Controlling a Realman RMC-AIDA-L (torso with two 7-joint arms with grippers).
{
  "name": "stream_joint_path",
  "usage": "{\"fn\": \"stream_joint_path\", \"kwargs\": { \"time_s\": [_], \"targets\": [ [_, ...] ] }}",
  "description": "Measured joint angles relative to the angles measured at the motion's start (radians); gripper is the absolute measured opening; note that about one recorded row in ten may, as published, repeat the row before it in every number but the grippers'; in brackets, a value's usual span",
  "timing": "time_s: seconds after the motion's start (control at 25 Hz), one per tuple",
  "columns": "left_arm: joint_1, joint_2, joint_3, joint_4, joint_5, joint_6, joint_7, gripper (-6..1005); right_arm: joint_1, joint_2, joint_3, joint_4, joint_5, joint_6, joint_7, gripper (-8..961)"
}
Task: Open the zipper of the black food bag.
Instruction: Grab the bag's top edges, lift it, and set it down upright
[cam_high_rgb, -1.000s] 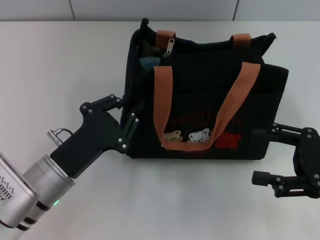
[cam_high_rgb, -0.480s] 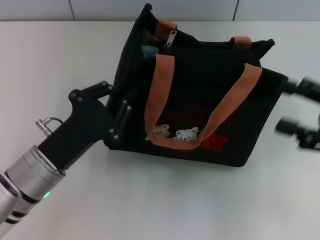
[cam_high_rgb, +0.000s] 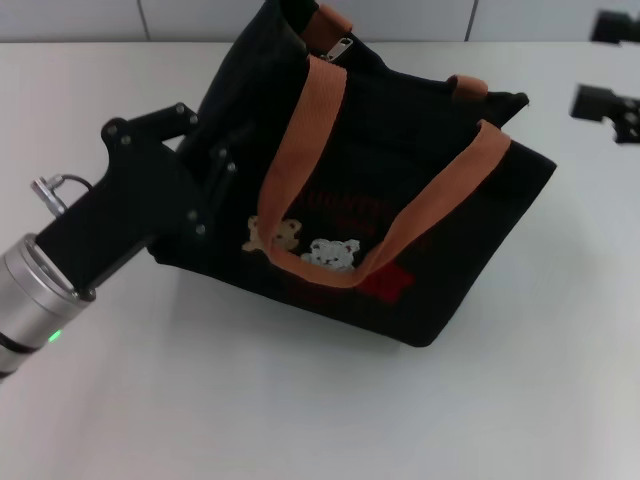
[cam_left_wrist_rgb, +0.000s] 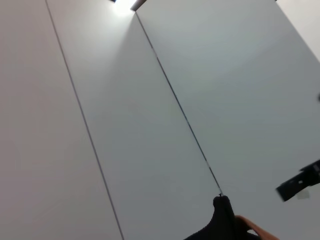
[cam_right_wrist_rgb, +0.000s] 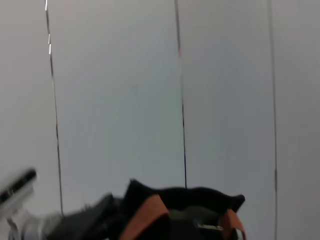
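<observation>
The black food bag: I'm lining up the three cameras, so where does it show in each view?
Head view: the black food bag fills the centre, left gripper at its end.
Left wrist view: only a dark corner at the bottom edge.
Right wrist view: its top along the bottom edge.
Shared landmark: the orange-brown handles.

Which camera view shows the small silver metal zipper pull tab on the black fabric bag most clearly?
The head view: the small silver metal pull tab lies in plain sight at the top edge of the black fabric bag, between the orange handle ends. The right wrist view gives only a faint glint. The left wrist view shows only a bag corner.
</observation>
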Motion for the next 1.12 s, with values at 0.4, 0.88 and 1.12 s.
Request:
{"fn": "stream_joint_path", "kwargs": {
  "time_s": [0.4,0.88,1.12],
  "targets": [
    [-0.033,-0.002,0.025,0.072,0.0,0.055,-0.009,156,0.137,-0.02,-0.147,-0.238,-0.077,0.119,0.013,839],
    [-0.053,-0.002,0.026,0.101,0.0,0.081,-0.006,156,0.124,0.009,-0.309,-0.233,-0.128,0.158,-0.127,840],
    [-0.06,-0.003,0.025,0.101,0.0,0.094,0.0,156,0.132,0.014,-0.351,-0.188,-0.138,0.197,-0.115,840]
  ]
}}
